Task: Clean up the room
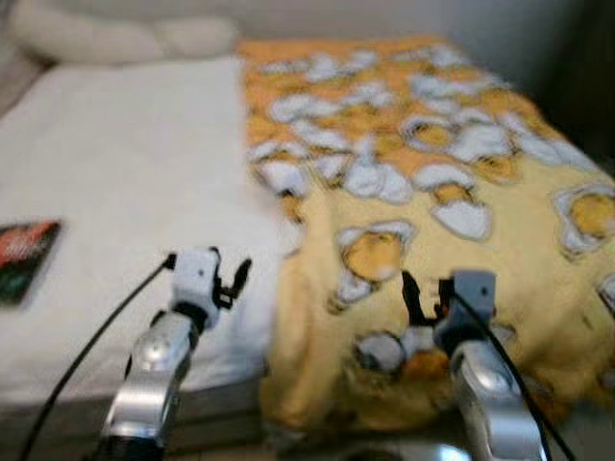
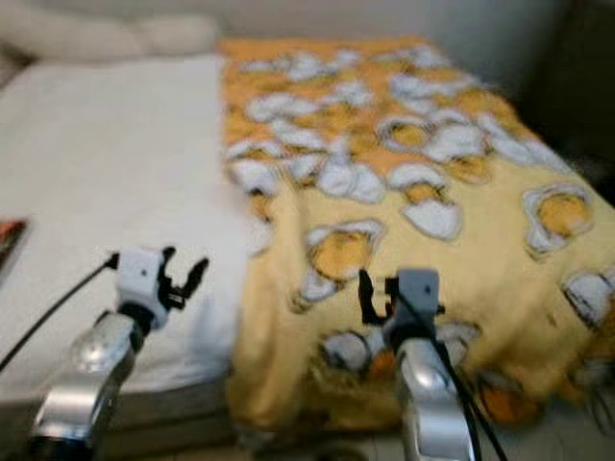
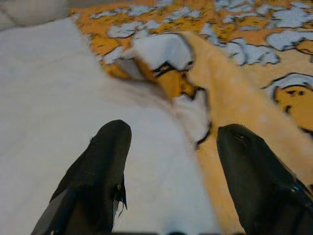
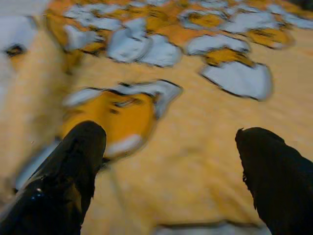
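hovering blurred over the white sheet and the yellow blanket (image 1: 461, 240), left gripper (image 1: 231, 279) and right gripper (image 1: 423, 293) both spread.

A dark red item (image 1: 24, 257) is blurred and cut by the picture edge.

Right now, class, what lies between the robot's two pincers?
Between the left pincer and the right pincer lies the yellow blanket's edge, draped over the white sheet, as the eye views show.
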`<state>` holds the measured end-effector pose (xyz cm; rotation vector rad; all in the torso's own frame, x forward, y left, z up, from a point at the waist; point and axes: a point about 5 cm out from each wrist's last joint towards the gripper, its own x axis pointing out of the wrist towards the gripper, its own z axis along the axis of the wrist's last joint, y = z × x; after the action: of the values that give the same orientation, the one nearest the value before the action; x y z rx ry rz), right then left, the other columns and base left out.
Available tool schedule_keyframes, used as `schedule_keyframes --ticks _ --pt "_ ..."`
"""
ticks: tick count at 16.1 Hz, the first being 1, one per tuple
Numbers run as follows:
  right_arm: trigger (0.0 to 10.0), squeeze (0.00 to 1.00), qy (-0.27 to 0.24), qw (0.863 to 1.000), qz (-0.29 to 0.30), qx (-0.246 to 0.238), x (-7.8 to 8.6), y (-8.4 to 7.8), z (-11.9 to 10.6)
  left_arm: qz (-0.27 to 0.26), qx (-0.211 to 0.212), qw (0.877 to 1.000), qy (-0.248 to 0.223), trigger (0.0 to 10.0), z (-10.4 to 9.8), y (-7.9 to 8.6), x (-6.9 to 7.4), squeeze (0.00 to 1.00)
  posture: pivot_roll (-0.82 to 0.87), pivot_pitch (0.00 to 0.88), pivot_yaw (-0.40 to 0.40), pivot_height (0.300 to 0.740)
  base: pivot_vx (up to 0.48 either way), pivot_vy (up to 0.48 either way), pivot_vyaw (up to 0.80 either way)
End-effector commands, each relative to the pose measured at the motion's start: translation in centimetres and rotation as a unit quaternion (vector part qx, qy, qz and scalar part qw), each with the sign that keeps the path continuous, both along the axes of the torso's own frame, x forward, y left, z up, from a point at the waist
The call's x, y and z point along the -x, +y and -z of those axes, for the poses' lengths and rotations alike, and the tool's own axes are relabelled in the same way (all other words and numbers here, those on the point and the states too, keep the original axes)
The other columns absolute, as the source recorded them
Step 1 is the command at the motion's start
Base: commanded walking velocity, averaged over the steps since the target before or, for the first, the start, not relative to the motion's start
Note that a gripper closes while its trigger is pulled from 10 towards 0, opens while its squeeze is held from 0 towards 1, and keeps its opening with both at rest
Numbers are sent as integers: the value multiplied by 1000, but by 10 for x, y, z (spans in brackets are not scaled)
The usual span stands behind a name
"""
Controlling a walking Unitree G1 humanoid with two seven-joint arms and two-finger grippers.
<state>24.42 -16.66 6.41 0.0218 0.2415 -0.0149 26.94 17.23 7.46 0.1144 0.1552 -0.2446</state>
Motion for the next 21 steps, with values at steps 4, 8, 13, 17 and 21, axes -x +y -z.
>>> schedule_keyframes --ticks 4,8,13,17,21 --pt "10000 1000 -42 999 6 -1 -3 -1 -10 3 -20 1000 -19 10000 -6 -3 1 98 -16 0 8 740 0 -240 -488" --pt "10000 1000 -20 1000 -14 -6 -1 3 -5 0 -21 1000 -1 10000 1 -2 0 47 -22 0 12 740 0 -120 0" --pt "10000 1000 -1 998 -68 11 -1 5 -1 7 10 999 42 10000 12 3 -8 1000 -26 0 4 740 0 0 0" --pt "10000 1000 -15 985 -169 21 -4 5 -15 17 -14 997 74 10000 20 2 -25 1000 -48 0 7 740 0 0 0" --pt "10000 1000 2 942 -334 41 1 1 -37 -1 9 989 147 10000 48 -5 -39 0 -107 0 13 740 0 0 0"
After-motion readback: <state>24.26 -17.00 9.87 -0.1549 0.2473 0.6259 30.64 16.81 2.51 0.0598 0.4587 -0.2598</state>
